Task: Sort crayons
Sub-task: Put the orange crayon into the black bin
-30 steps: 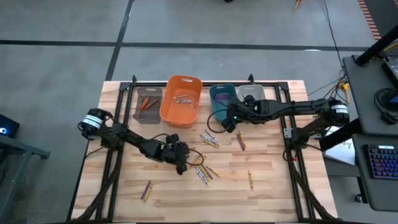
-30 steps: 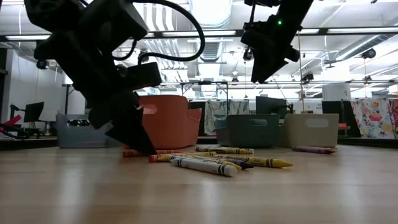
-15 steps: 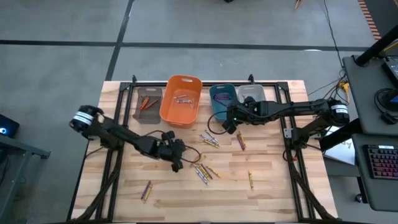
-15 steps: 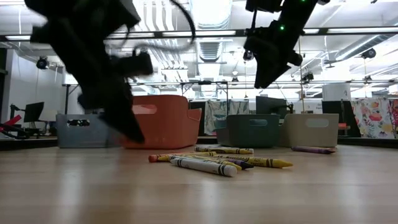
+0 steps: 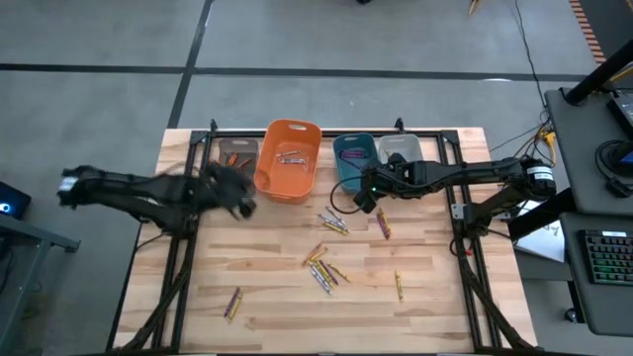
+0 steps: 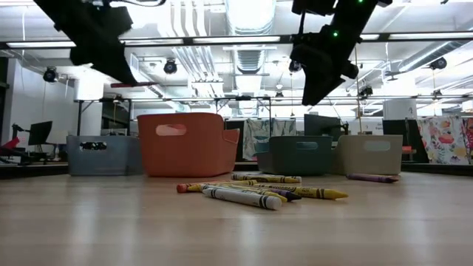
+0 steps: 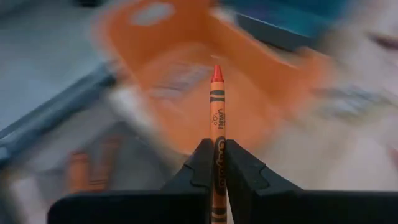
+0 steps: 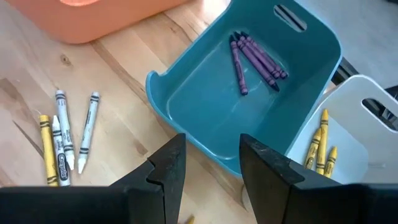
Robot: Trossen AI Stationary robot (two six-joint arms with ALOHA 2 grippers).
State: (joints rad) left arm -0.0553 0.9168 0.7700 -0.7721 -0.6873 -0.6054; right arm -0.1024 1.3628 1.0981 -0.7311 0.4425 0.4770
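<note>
While the left claw (image 7: 217,163) was clamped on an orange-red crayon (image 7: 216,124), we judged the step in hand to be the carry toward a bin. In the high view that claw (image 5: 235,188) sat over the table's far left part, just beside the orange bin (image 5: 288,158) and near the brown bin (image 5: 235,158), which already held orange-red crayons. Its wrist view showed the crayon pointing out past the fingers, tip toward the orange bin, though much of that view was smeared.

The right claw (image 8: 208,165) hung with its fingers apart and nothing between them, above the near rim of the teal bin (image 8: 249,93). Purple crayons (image 8: 255,59) lay inside that bin, and yellow ones (image 8: 318,146) lay in the pale bin (image 8: 354,124) next to it.

Loose crayons were left on the bare wood: a cluster near the middle (image 5: 323,265), a purple one (image 5: 383,225) toward the right, a yellow one (image 5: 399,287) nearer the front, and a pair at the front left (image 5: 232,303).

We thought the next move called for bringing the held crayon squarely over the brown bin, where its colour already lay, before parting the fingers. The orange bin stood so close that a release short of the brown one could land it wrongly.
</note>
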